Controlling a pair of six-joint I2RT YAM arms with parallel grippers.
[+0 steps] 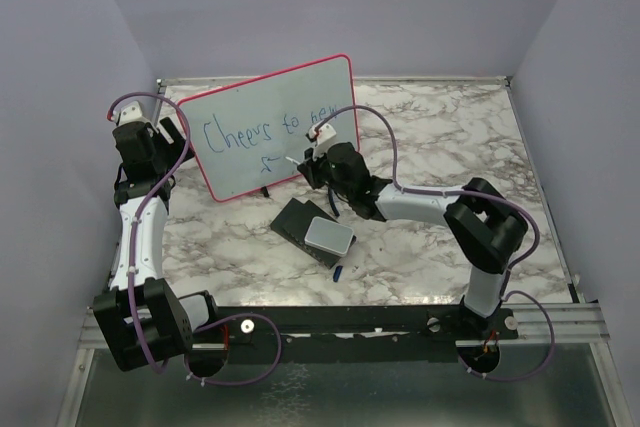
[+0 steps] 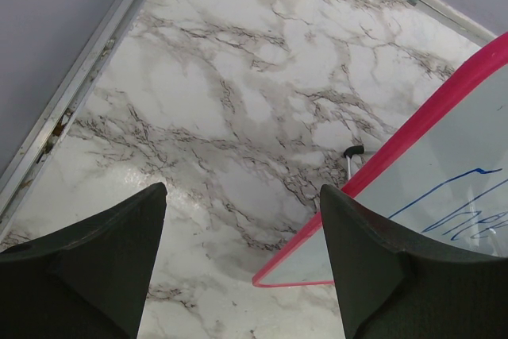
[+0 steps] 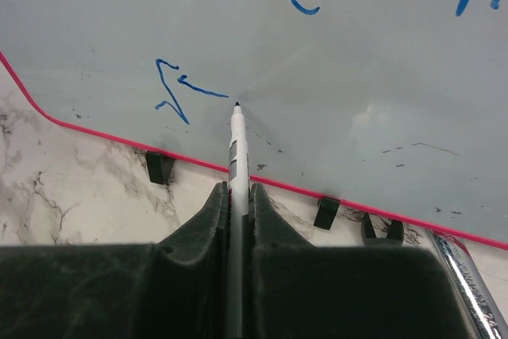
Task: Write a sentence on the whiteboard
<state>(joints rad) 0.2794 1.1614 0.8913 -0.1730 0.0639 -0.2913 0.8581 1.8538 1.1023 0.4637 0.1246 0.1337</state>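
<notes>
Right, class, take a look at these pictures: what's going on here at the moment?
The right gripper is shut on a marker, its tip at the lower part of the whiteboard. The sentence so far reads "Cheers to new" in blue, with only a first squiggle of a second line below. The left gripper hangs open beside the board's left edge, holding nothing.

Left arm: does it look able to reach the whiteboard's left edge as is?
Probably yes: the left arm has its open jaws hanging beside the whiteboard and its pink edge, only bare marble table between.
</notes>
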